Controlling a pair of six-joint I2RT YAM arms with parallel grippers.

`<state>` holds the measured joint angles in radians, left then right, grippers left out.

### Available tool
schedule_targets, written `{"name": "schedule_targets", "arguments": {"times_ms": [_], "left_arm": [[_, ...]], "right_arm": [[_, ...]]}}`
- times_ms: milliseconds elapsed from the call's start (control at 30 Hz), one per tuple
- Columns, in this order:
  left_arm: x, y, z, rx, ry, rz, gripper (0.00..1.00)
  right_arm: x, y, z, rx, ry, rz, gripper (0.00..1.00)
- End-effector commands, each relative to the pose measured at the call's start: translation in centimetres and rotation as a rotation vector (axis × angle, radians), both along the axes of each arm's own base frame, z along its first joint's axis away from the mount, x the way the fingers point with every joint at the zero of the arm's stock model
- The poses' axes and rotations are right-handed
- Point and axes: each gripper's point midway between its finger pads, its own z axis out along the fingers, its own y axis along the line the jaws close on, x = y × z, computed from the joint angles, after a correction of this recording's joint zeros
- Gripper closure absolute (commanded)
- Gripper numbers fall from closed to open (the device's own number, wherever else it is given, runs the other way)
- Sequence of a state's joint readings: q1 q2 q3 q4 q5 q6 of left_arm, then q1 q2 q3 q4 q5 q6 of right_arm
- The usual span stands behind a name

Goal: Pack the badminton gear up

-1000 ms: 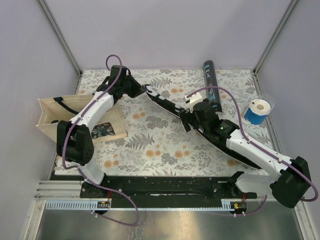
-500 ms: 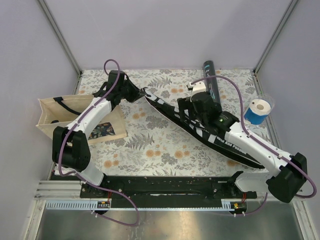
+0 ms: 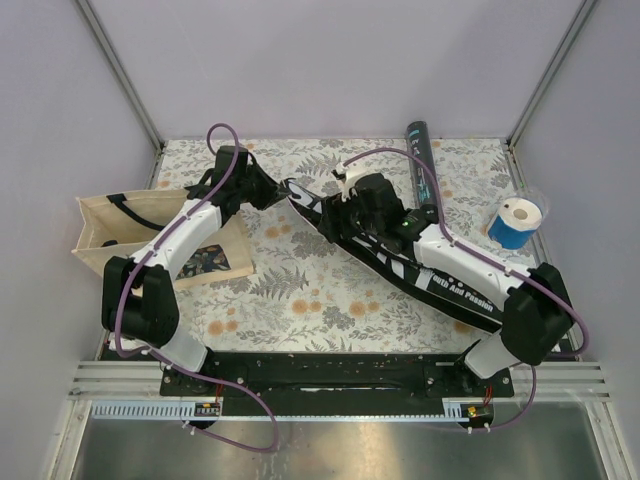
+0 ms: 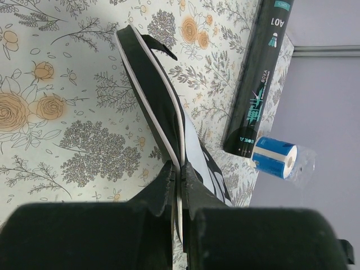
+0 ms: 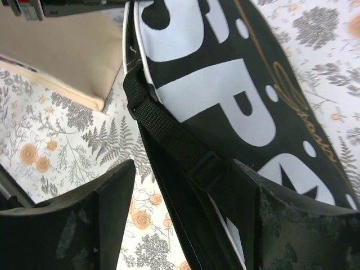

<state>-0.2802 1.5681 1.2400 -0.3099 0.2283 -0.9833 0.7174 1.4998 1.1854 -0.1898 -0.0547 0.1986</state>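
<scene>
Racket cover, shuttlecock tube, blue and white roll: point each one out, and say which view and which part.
racket cover (image 5: pixel 225 84): right wrist view, on the white SPORT lettering of its black face.
shuttlecock tube (image 4: pixel 257 84): left wrist view, mid-body near the teal print.
blue and white roll (image 3: pixel 517 213): top external view, on its white upper end.

Right gripper (image 3: pixel 345 208) has slid up and left along the cover (image 3: pixel 455 292), away from the tube (image 3: pixel 420 165) and closer to the left gripper (image 3: pixel 283 188). It now hangs over the cover's strap (image 5: pixel 169 135) near the narrow end. Right arm (image 3: pixel 470 270) now stretches out along the cover, with its elbow pulled in from the table's right edge. White lettering on the cover now shows beside the forearm. More of the tube is uncovered. Left arm (image 3: pixel 190 225) elbow has dropped slightly toward the near-left.
</scene>
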Motion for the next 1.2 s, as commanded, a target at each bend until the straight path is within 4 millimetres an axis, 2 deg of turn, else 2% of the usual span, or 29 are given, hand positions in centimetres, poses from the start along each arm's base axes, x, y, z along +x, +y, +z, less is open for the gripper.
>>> {"name": "schedule_targets", "arguments": {"times_ms": [0, 100, 233, 400, 567, 767, 867, 933, 967, 1033, 1100, 1133, 1167], "left_arm": [[0.2, -0.5, 4.0, -0.043, -0.133, -0.031, 1.00], [0.2, -0.5, 4.0, -0.050, -0.133, -0.029, 1.00], [0.2, -0.3, 3.6, -0.039, -0.128, -0.022, 1.00], [0.3, -0.2, 3.3, -0.035, -0.122, -0.016, 1.00], [0.2, -0.1, 3.4, -0.037, -0.122, -0.011, 1.00], [0.2, -0.1, 3.4, -0.043, -0.121, -0.004, 1.00], [0.3, -0.1, 3.4, -0.045, -0.119, 0.000, 1.00], [0.1, -0.1, 3.3, -0.044, -0.115, -0.002, 1.00], [0.2, 0.0, 3.4, -0.041, -0.118, 0.003, 1.00], [0.1, 0.1, 3.4, -0.038, -0.117, 0.007, 1.00], [0.0, 0.2, 3.6, -0.037, -0.119, 0.009, 1.00], [0.0, 0.3, 3.4, -0.031, -0.115, 0.014, 1.00], [-0.1, 0.3, 3.4, -0.028, -0.112, 0.016, 1.00]], "right_arm": [[0.0, 3.0, 2.5, 0.090, -0.045, 0.124, 0.27], [-0.2, 3.9, 2.9, 0.115, -0.048, 0.174, 0.37], [-1.6, 5.4, 4.7, 0.193, -0.030, 0.269, 0.51], [-2.5, 6.9, 6.3, 0.300, -0.018, 0.335, 0.53], [-2.8, 7.8, 5.1, 0.319, 0.061, 0.358, 0.54], [-3.6, 8.6, 3.1, 0.348, 0.161, 0.324, 0.60], [-3.2, 8.3, 2.4, 0.339, 0.184, 0.264, 0.63], [-2.0, 7.4, 2.2, 0.316, 0.174, 0.165, 0.64], [-1.9, 6.8, 1.5, 0.278, 0.190, 0.129, 0.64], [-1.4, 5.7, 1.6, 0.243, 0.171, 0.075, 0.66], [-0.9, 4.5, 1.5, 0.205, 0.152, 0.007, 0.73], [-0.6, 3.9, 1.8, 0.190, 0.137, -0.019, 0.79], [-0.3, 3.3, 2.0, 0.174, 0.120, -0.044, 0.90]]}}
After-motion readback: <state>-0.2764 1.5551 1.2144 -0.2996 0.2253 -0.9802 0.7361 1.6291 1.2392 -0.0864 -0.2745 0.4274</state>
